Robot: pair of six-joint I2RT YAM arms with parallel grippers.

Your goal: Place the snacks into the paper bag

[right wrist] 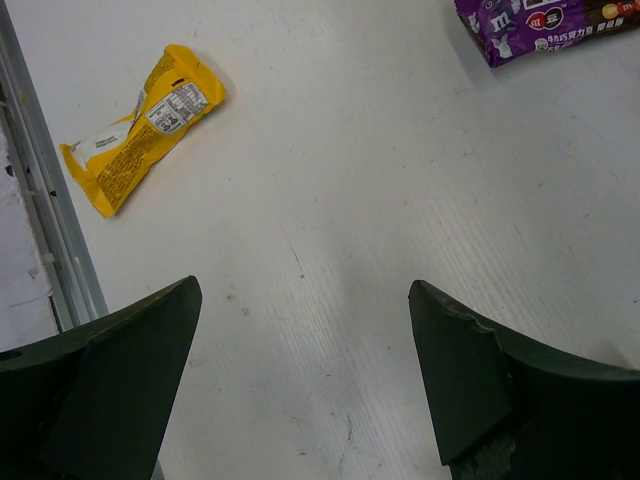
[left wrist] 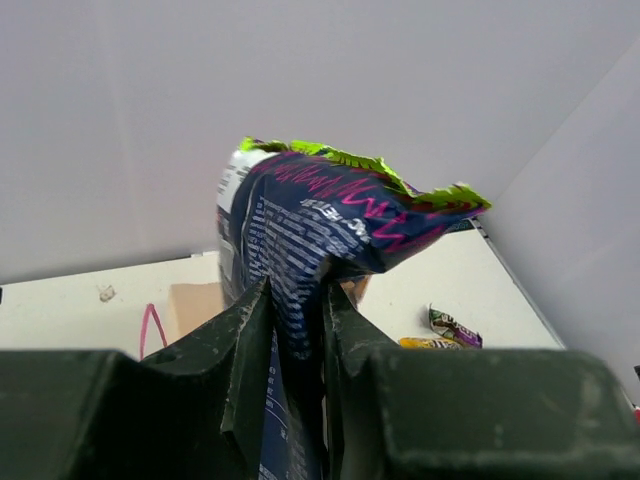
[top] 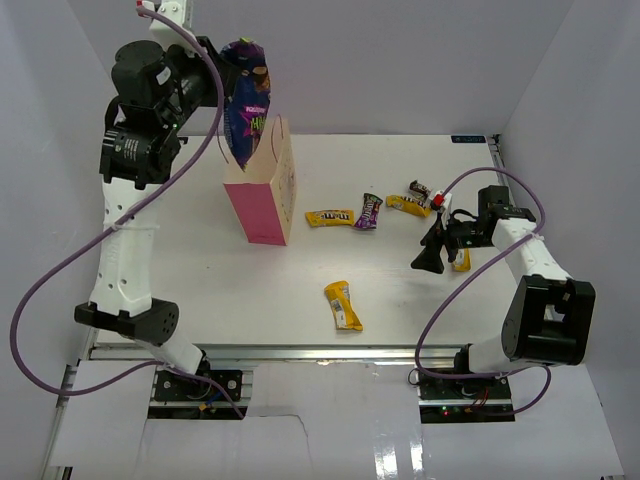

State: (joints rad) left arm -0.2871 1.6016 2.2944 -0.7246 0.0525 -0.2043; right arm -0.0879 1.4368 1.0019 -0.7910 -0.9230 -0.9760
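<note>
Dark blue-purple crinkly chip bag (top: 246,105) hung over the upright pink paper gift bag (top: 262,205), its lower end at the bag's open mouth, pinched tight by the left gripper (left wrist: 296,340). The right gripper (right wrist: 300,360) hovered spread wide, holding nothing, above the white table (top: 200,270), near a yellow candy packet (right wrist: 140,125) and a purple candy wrapper (right wrist: 530,25)

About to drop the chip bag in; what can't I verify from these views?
Paper bag interior: top view, blocked by the chip bag and its own walls.
Chip bag's bottom end: left wrist view, hidden between the fingers of the left claw.
Yellow packet beside the right claw: top view, mostly covered by it.
</note>
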